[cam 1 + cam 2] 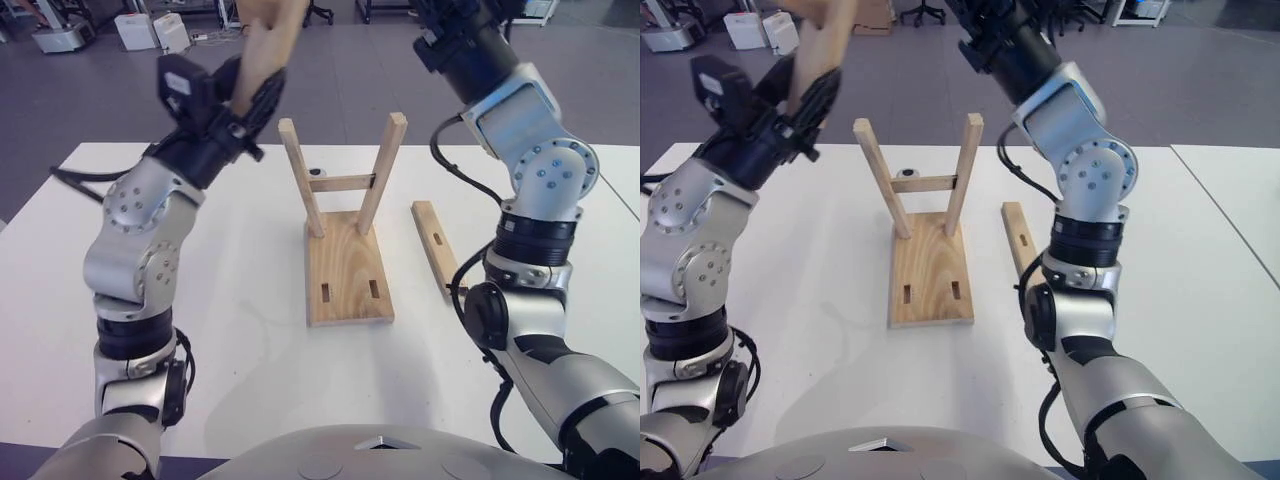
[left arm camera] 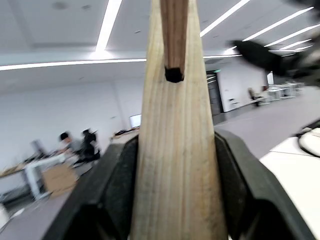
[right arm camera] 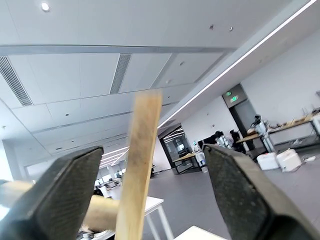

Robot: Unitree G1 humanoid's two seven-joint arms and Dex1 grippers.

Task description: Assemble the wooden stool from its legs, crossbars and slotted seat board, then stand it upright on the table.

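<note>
The wooden stool [image 1: 343, 235] stands half built and upside down at the middle of the bench [image 1: 230, 300]. Its slotted seat board [image 1: 345, 270] lies flat. Two legs, one to the left [image 1: 300, 175] and one to the right [image 1: 382, 170], rise from the board's far end, tied by a crossbar [image 1: 340, 183]. The two near slots [image 1: 327, 291] are unfilled.

The parts look like light, stiff, dry softwood. It should not be slippery, but the thin tenons could split if forced in at an angle. A leg is probably best held across its flat faces near mid-length, leaving the tenon end free.

A loose leg [image 1: 436, 243] lies flat just to the right of the board, apart from it.

A third leg [image 1: 265, 45] is raised high above the far left of the bench in the left gripper [image 1: 255, 95]. The jaws are closed against its two sides. The left wrist view shows this leg [image 2: 177, 165] running straight out between them, with a black-tipped crossbar sticking out of its face.

The right gripper [image 3: 152, 160] is raised as well. Its jaws are spread wide, and a wooden bar [image 3: 140, 165] stands between them, touching neither. This bar is the leg the left gripper holds.
</note>
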